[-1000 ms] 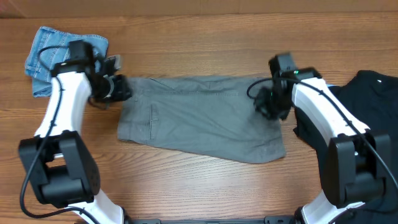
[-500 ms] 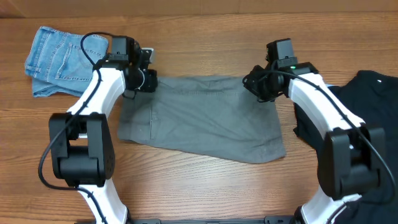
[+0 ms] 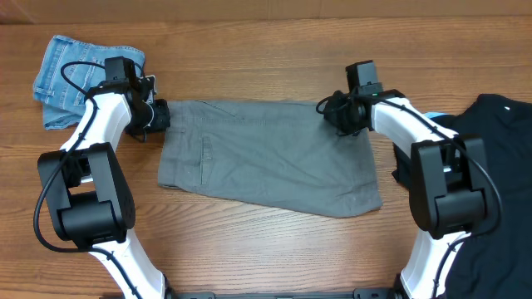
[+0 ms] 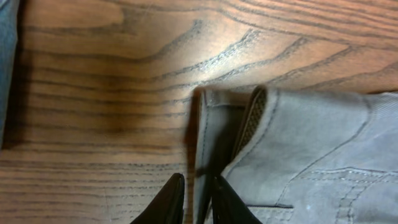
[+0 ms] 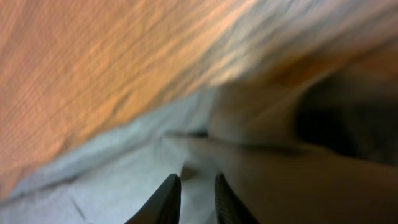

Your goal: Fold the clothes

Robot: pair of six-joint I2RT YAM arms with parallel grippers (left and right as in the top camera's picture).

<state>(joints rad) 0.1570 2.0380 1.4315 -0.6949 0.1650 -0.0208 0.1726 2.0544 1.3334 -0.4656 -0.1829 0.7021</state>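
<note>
At the waistband corner of the grey-olive shorts [image 3: 266,158], the left gripper [image 4: 196,180] is part open at the cloth edge, the shorts lying flat from it across to the right gripper [image 5: 196,177], whose close-set fingers meet the opposite corner, too blurred to tell whether they grip.

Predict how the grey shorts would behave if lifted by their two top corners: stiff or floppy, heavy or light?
Probably floppy: the shorts lie flat with soft wrinkles, and the waistband corner at the left tool curls open. Lifted by corners only, the middle would likely sag. Probably light, being thin cloth; it may drag on the grained table.
</note>
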